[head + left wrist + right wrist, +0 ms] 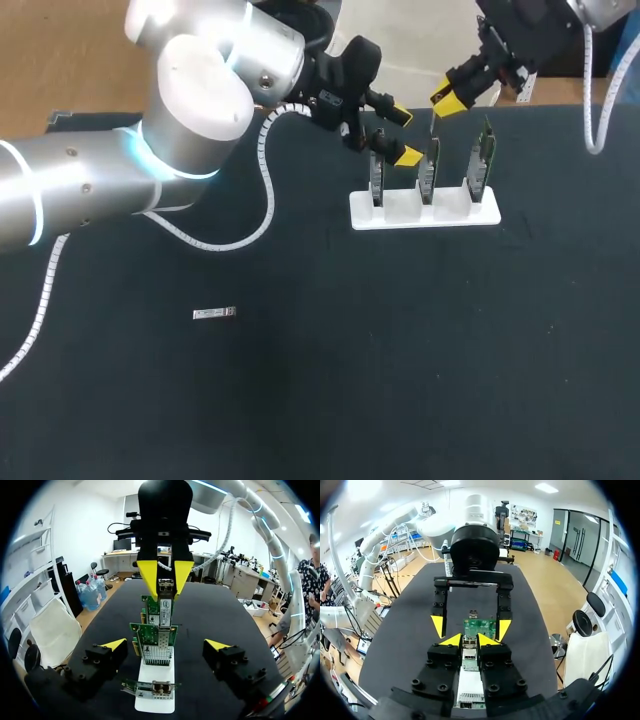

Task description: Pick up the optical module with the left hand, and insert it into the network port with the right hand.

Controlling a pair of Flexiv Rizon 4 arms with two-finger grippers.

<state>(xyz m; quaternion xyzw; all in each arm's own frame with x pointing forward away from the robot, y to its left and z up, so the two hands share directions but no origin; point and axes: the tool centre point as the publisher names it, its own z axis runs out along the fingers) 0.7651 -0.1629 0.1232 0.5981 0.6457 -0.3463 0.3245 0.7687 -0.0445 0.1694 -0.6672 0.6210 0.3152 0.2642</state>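
My right gripper (448,101) is shut on a slim silver optical module (433,122), held upright just above the middle of three green network cards (428,176) standing in a white rack (400,216). In the right wrist view the module (469,659) sits between the right gripper's (470,640) closed yellow tips, over the card (480,627). My left gripper (404,136) is open beside the leftmost card, with nothing in it. Seen from the left wrist, the left gripper (166,644) straddles the row of cards, with the module (165,592) above the middle one.
A second small silver module (213,314) lies flat on the dark table, well to the left of the rack. The left arm's white cable (262,215) loops over the table behind it. The rightmost card (483,165) stands past the right gripper.
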